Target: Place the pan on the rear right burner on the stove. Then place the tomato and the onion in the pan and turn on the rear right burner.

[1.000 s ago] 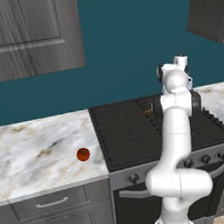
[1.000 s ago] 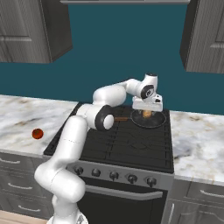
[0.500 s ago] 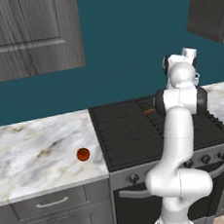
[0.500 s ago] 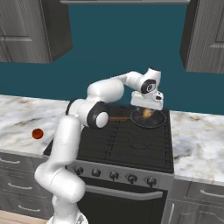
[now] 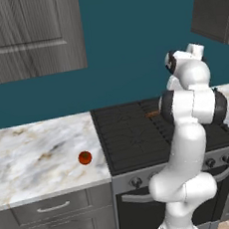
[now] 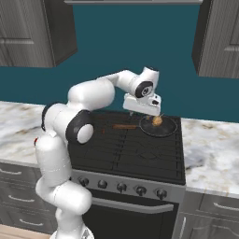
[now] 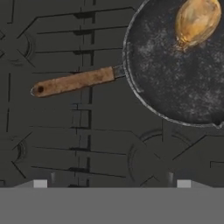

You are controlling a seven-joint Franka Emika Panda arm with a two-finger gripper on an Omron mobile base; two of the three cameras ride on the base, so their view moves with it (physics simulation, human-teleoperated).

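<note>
The black pan (image 6: 161,129) sits on the rear right burner (image 6: 173,136) of the stove (image 6: 135,154), its wooden handle (image 6: 124,126) pointing left. The tan onion (image 6: 157,121) lies inside it. My gripper (image 6: 145,114) hangs open just above the pan's left rim and touches nothing. In the hand view the pan (image 7: 188,74) and onion (image 7: 197,19) are at the upper right, the handle (image 7: 74,82) at centre left, and my gripper (image 7: 111,183) is spread wide and empty. The red tomato (image 5: 84,157) rests on the marble counter left of the stove (image 5: 134,139).
Marble counters (image 5: 35,155) flank the stove on both sides. Knobs (image 6: 121,186) line its grey front. Dark wall cabinets (image 6: 219,37) hang above. My own arm (image 5: 190,103) stands in front of the right half of the cooktop in the left base view.
The hand has lifted off the pan and shifted a little to the left. The jaws spread slightly wider. The onion stays in the pan and the tomato has not moved.
</note>
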